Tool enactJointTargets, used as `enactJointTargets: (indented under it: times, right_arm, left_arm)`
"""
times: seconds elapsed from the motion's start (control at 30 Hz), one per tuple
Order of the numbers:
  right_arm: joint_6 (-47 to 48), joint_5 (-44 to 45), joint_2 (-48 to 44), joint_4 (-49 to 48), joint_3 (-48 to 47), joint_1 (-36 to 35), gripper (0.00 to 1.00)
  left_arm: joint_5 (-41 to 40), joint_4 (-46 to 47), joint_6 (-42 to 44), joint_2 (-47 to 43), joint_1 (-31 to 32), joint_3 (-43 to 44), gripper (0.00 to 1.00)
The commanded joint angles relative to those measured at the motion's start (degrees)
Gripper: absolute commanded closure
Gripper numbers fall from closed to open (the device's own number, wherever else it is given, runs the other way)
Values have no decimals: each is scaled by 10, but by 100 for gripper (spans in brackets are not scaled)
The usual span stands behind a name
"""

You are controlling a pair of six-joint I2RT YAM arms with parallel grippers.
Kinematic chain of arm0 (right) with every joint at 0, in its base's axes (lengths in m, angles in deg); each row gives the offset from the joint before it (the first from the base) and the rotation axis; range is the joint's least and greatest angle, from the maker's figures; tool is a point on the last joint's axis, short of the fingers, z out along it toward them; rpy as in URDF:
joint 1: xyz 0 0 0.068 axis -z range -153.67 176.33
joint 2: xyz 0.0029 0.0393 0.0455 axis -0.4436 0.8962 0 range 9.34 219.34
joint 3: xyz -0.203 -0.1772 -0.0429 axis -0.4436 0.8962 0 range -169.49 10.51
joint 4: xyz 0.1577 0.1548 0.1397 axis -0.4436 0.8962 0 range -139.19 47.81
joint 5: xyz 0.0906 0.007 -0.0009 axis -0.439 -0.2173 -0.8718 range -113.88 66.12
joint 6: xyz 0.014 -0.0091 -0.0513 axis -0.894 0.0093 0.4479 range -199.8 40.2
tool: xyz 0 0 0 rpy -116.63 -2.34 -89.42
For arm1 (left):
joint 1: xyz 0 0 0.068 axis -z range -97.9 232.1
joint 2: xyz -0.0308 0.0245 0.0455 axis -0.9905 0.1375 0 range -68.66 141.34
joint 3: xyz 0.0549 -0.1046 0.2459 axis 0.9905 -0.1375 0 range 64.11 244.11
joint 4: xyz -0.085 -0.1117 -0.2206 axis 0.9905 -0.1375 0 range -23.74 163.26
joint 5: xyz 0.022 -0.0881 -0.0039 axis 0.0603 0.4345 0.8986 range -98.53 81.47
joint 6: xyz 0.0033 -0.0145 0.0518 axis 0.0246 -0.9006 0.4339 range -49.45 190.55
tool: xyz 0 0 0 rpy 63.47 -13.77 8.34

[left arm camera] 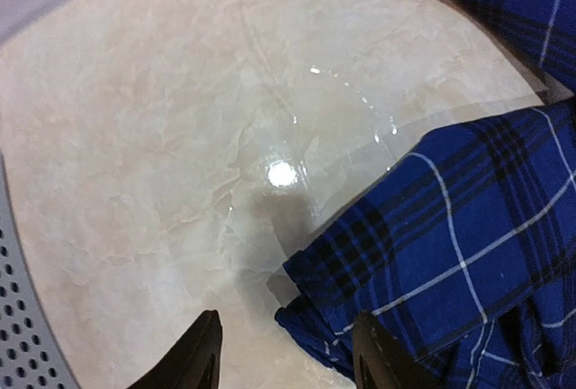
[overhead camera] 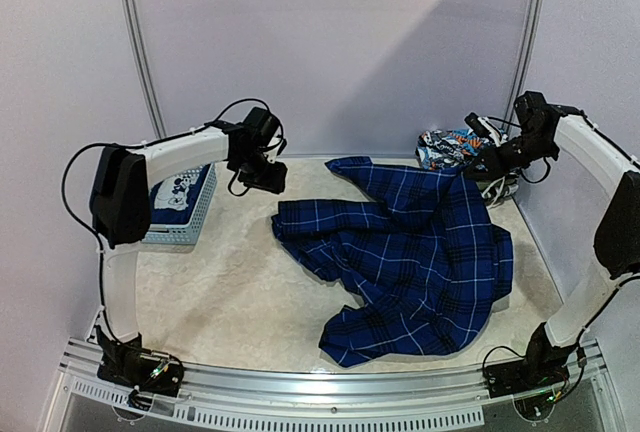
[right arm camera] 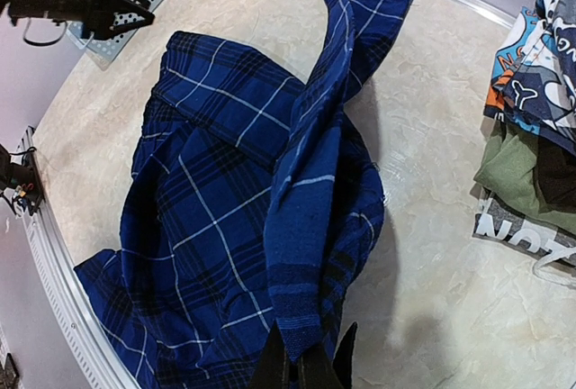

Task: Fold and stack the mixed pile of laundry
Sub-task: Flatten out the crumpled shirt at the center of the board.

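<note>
- Spreading out the plaid shirt (overhead camera: 420, 252) before any fold looks to be the step in hand; it lies rumpled on the table (overhead camera: 220, 292), from the centre out towards 4 o'clock in the top view.
- At 9 o'clock a light-blue slotted basket (overhead camera: 200, 214) holds a navy T-shirt (overhead camera: 175, 197) with a pale print.
- The left gripper (left arm camera: 287, 317) hovers at about 10 o'clock with its fingers spread and nothing between them. The shirt's left edge lies on the table just under and beside it.
- The shirt's longest line runs from the raised sleeve at 2 to 3 o'clock down to a low corner near 7 o'clock, with a second arm of cloth reaching out towards 10 o'clock. Which end is the collar I cannot tell.
- The right gripper (right arm camera: 306, 357) is pressed together on the end of that sleeve, holding it off the table at 2 to 3 o'clock so the cloth hangs in a twisted band.
- Behind it, at 2 to 3 o'clock, sits the remaining pile (overhead camera: 450, 147) of printed and olive garments.
- Next, I judge, the left gripper must drop onto the near edge and pinch one layer only. Both arms can then draw apart along the 10-to-4 line, untwisting the sleeve.
</note>
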State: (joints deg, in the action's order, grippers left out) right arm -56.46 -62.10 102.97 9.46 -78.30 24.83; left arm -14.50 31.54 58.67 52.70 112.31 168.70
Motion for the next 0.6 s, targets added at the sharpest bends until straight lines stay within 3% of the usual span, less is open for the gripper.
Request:
enactJointTargets:
  times: [0.0,0.07,0.17,0.27,0.43,0.57]
  right_arm:
    - [-3,-11,-4,-15,4,-2,100]
    - [-3,-12,-3,-15,5,-1,100]
    - [-3,-16,1,-15,7,-1,100]
    - [-2,-22,5,-15,9,-2,100]
    - [-1,-25,9,-17,13,-2,100]
    - [-2,-27,6,-17,14,-1,100]
  left_arm:
    - [98,-4,-58,4,-2,-17,51]
    - [89,42,-39,-37,18,-87,51]
    - [97,31,-31,-69,26,-131,51]
    - [117,1,-68,-67,27,-136,51]
    - [144,30,-148,-63,36,-164,51]
    - [95,19,-163,-44,49,-149,50]
